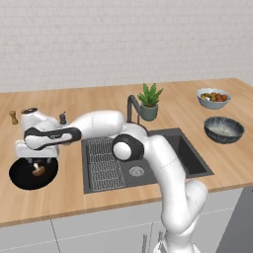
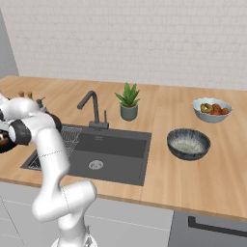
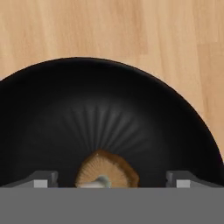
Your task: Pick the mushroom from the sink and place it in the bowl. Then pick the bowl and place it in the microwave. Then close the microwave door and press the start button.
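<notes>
Hand view – tool [image 3: 107,180] spread wide, holding nothing, mushroom [image 3: 107,169] between its tips – inside bowl [image 3: 105,113].

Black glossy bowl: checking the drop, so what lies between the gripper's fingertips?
The tan-brown mushroom, resting in the black glossy bowl, seen in the hand view.

Black bowl [image 3: 109,113]: near rim and both sides cut off in the hand view; far edge covered by the hand in the left base view.
Mushroom [image 3: 107,171]: lower part cut off.
Small shakers [image 1: 13,117]: too small to identify.
</notes>
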